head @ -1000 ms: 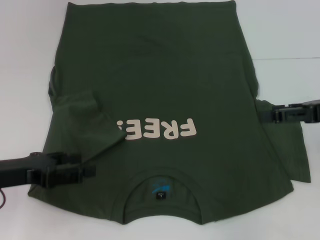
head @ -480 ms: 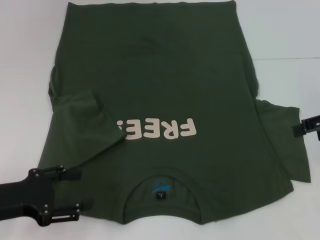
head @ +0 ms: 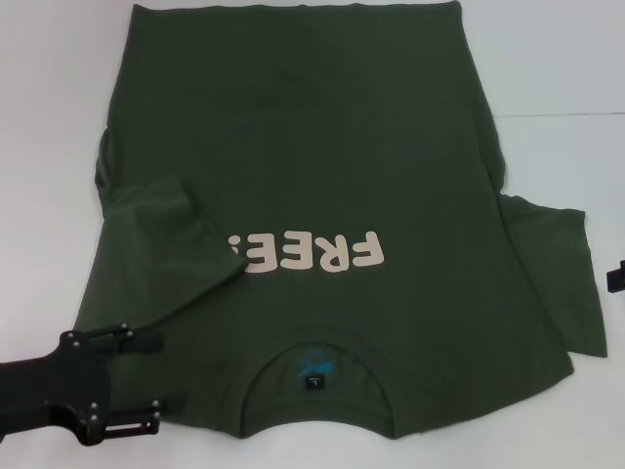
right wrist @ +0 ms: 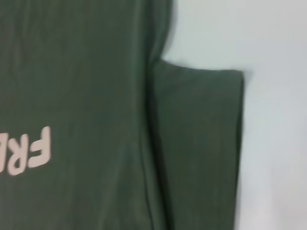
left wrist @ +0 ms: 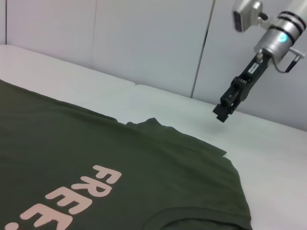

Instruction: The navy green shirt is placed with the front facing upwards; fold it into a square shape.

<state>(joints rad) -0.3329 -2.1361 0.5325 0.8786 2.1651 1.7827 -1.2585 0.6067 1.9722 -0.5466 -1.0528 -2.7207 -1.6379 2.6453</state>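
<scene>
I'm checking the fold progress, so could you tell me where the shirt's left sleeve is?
In the head view, the left sleeve lies folded inward over the navy green shirt, beside the "FREE!" print.

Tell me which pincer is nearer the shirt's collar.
Left. The left pincer sits over the shirt shoulder just beside the collar; the right pincer is off beyond the far sleeve, raised above the table.

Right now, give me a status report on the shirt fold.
Left gripper open at the shirt's near left shoulder. Right gripper off the cloth, raised. Navy green shirt flat, left sleeve folded in, right sleeve spread. No obstructions.
</scene>
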